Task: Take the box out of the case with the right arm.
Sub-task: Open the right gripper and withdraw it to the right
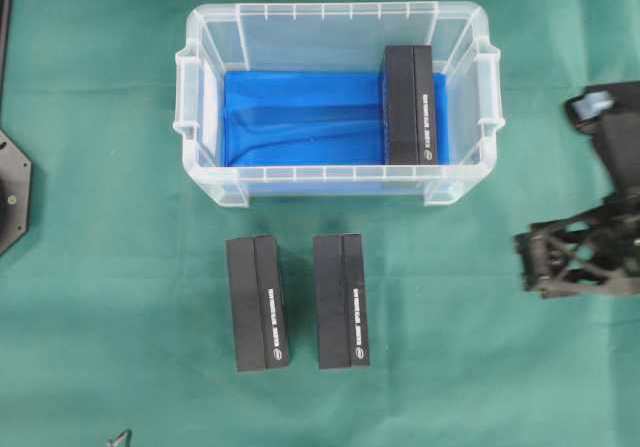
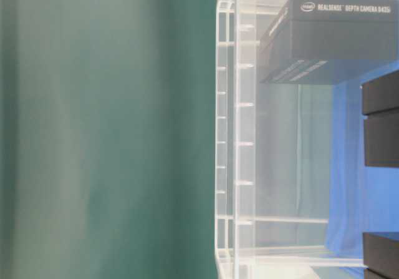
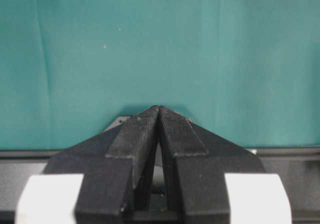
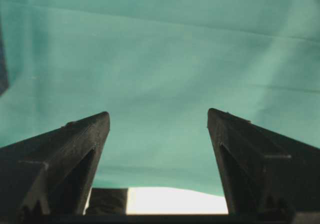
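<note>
The clear case [image 1: 330, 12] with a blue sheet on its bottom stands at the back middle of the green cloth. One black box [image 1: 409, 105] stands inside it against the right end wall. In the table-level view the same case [image 2: 243, 129] and box [image 2: 330, 42] show, the box printed with white lettering. My right gripper [image 1: 525, 262] hovers at the right edge of the overhead view, off to the right of the case and in front of it. In the right wrist view the right gripper [image 4: 158, 115] is open, with only green cloth between its fingers. My left gripper [image 3: 158, 108] is shut on nothing over bare cloth.
Two more black boxes [image 1: 257, 302] [image 1: 340, 300] lie side by side on the cloth in front of the case. A black arm base [image 1: 12, 192] sits at the left edge. Green cloth covers the whole table.
</note>
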You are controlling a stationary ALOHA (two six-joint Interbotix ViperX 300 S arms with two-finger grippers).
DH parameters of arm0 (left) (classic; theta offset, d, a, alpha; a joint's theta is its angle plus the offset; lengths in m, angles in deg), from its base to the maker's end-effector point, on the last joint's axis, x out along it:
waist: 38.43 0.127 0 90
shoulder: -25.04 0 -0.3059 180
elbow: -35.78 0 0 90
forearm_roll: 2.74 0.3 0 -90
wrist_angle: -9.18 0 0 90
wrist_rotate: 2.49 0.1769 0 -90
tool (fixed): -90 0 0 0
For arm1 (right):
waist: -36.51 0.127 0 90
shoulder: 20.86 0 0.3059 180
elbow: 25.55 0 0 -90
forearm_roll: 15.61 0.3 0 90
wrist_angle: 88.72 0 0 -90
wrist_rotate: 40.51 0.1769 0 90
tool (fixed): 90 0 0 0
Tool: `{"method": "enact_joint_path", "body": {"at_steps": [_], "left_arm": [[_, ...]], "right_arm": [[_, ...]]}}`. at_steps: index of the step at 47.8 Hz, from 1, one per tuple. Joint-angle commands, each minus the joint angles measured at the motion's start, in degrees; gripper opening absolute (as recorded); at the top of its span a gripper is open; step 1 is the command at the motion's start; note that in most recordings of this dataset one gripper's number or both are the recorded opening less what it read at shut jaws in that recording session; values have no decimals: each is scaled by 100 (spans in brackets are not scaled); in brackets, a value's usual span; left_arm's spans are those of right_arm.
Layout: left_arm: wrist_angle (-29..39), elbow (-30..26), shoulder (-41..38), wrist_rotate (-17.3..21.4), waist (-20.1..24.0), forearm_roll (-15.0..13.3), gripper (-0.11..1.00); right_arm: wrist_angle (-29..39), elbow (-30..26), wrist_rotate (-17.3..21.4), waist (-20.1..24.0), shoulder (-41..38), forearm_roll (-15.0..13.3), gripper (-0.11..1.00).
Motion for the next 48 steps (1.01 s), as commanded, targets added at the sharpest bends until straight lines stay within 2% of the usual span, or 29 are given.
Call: {"method": "enact_joint_path", "body": {"at_steps": [1, 8, 23, 34, 41, 48], "left_arm": [[-26, -62, -18, 9, 0, 18, 0], [-26, -62, -18, 9, -9, 18, 0], [-26, -62, -44, 9, 0, 26, 0], [-26, -62, -44, 0, 0, 26, 0], [-26, -62, -44, 0, 0, 26, 0], [-26, -62, -44, 0, 0, 26, 0]], "right_arm": [[-9, 132, 44, 88, 299, -9, 82], [-9, 272, 26, 97, 422, -18, 82], [-79, 193, 18, 97, 308, -26, 82], [-79, 211, -88, -149, 325, -176, 82], [-62, 272, -536, -633, 422, -211, 82], [-62, 308, -1274, -1362, 510, -211, 82]]}}
